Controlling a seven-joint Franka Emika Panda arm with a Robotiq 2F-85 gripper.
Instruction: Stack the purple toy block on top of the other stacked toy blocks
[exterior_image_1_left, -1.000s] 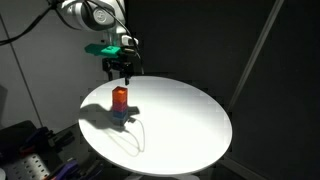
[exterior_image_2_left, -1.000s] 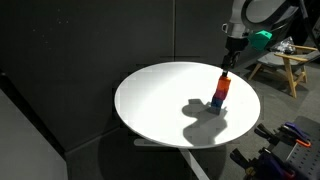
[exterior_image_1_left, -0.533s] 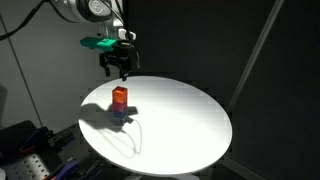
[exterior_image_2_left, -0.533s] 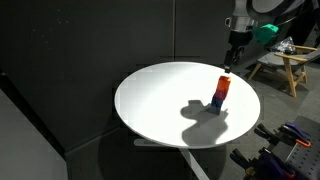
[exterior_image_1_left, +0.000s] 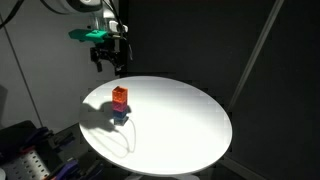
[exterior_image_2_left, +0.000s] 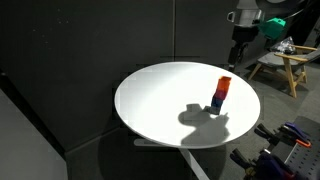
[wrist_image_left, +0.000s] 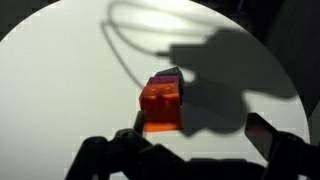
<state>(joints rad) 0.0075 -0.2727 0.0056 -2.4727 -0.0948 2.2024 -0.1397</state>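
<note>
Because the orange block (exterior_image_1_left: 119, 96) already sits on top of the other two blocks (exterior_image_1_left: 119, 113), the main risk from here is a knock: the stack is three cubes tall, narrow, and would topple if the arm swung low across it or the table (exterior_image_1_left: 190, 120) were jolted. In an exterior view the gripper (exterior_image_1_left: 108, 62) hangs left of and well above the stack, clear of it, nothing held; its fingers are wide open. Reading that view left to right: gripper high at left, stack on the left part of the round white table, bare top to the right. In an exterior view (exterior_image_2_left: 221, 95) the stack stands toward the right side of the table, with the gripper (exterior_image_2_left: 238, 55) above and beyond it. The top block is bright orange, not purple, squared up fairly well on the one below. In the wrist view the orange block (wrist_image_left: 161, 103) hides most of the stack; a dark purple-blue edge (wrist_image_left: 168, 76) shows just behind it. No visible lean.
</note>
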